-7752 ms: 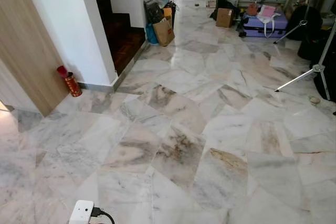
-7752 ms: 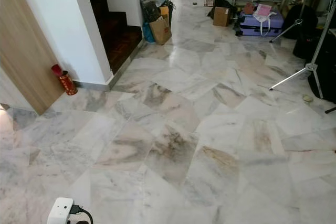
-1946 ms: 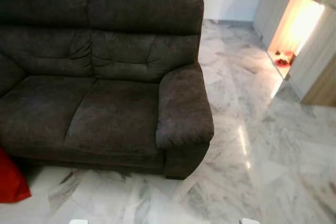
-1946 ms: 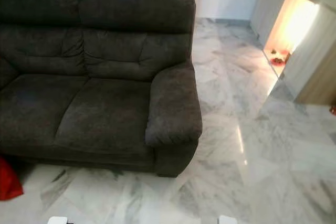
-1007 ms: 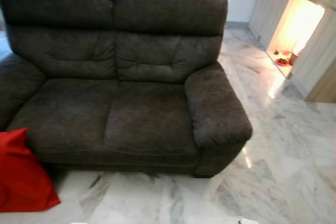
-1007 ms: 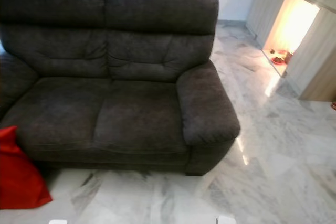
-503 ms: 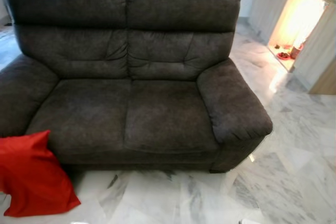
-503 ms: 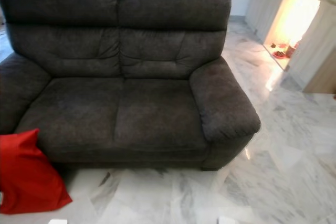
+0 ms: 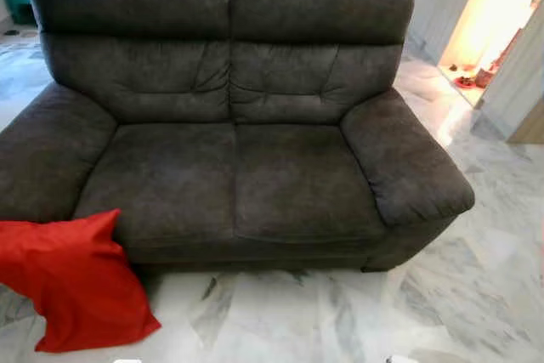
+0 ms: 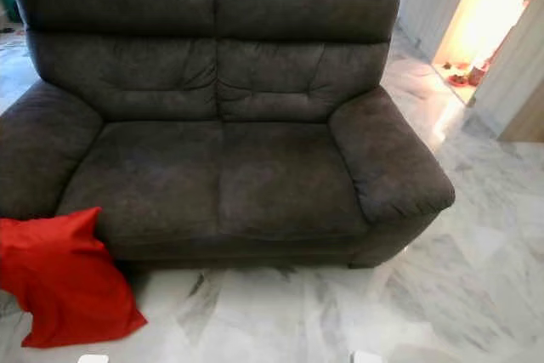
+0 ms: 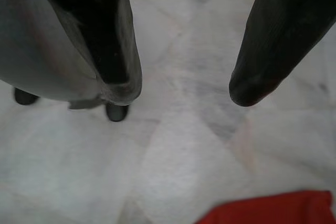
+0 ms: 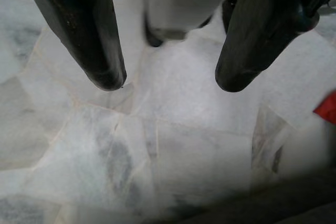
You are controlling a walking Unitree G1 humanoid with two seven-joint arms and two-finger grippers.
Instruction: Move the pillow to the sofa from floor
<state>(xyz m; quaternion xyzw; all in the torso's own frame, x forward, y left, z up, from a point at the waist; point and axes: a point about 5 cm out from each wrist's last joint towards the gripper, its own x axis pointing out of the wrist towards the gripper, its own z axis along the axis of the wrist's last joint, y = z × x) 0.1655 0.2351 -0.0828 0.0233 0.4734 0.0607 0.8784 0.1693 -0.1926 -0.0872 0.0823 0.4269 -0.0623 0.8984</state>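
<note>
Fingers of the left gripper (image 11: 181, 85) are standing apart above bare marble, holding nothing; one black fingertip (image 11: 252, 85) is showing a rounded, faintly ribbed end, and a red edge of the pillow (image 11: 273, 209) is lying just past it. Fingers of the right gripper (image 12: 170, 80) are likewise hanging spread over pale tiles, empty, their tips blunt and matte. The pillow (image 9: 72, 282) is resting on the floor (image 9: 357, 320) at the near left, leaning against the front of the sofa (image 9: 246, 125) just below its left armrest (image 9: 47, 159). It is a flat, roughly square cushion of smooth red cloth, tilted so that its long axis is running from the far left down to the near right; one corner is pointing toward the near right and its upper edge is touching the seat front. The sofa is a two-seat piece in dark grey, nubby fabric with padded, rounded armrests, tufted back cushions and a seam dividing the seat. The floor is glossy marble, white with grey veining, laid in angled slabs. A brightly lit opening (image 9: 489, 31) is glowing at the far right.
</note>
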